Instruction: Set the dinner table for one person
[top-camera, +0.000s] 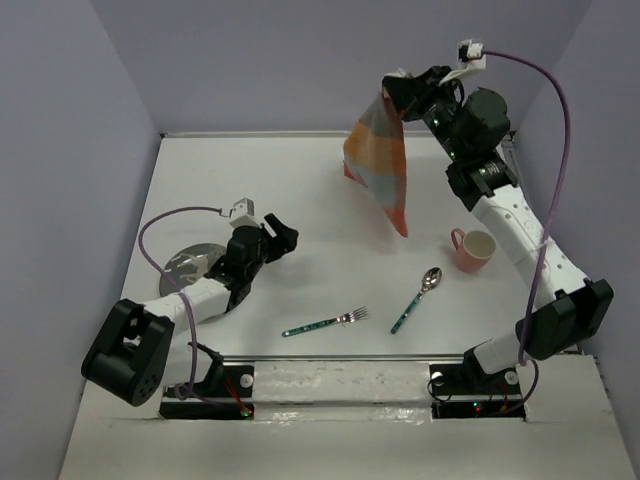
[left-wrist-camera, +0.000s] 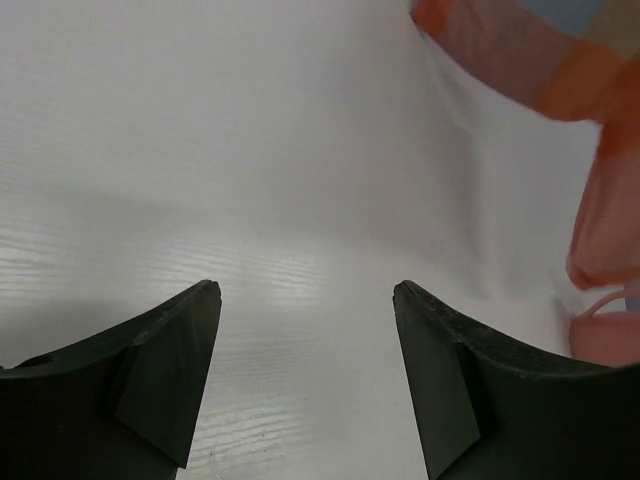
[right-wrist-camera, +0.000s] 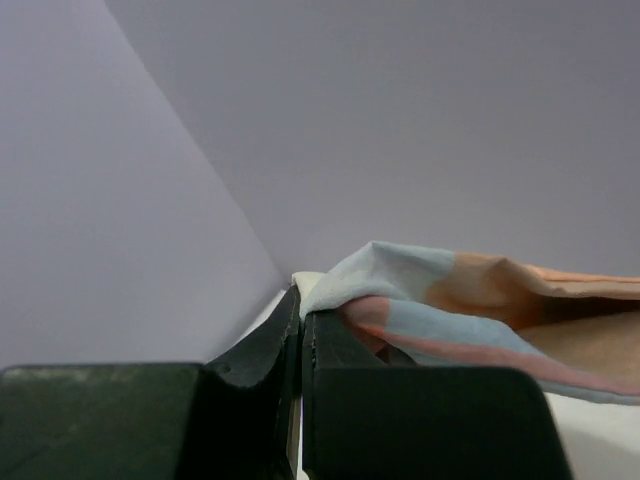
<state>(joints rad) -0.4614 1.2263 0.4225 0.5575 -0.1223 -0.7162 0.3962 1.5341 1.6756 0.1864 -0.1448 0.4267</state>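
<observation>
My right gripper is shut on a corner of the orange-and-grey plaid placemat and holds it high, so the cloth hangs down over the back of the white dinner table. In the right wrist view the cloth bunches beside the closed fingers. My left gripper is open and empty, low over the table's left middle. Its wrist view shows bare tabletop between the fingers, with the placemat at the upper right. A fork, a spoon and a pink cup lie on the table.
A silver plate lies at the left, partly under the left arm. The pink cup also shows at the right edge of the left wrist view. Purple-grey walls close in the table's back and sides.
</observation>
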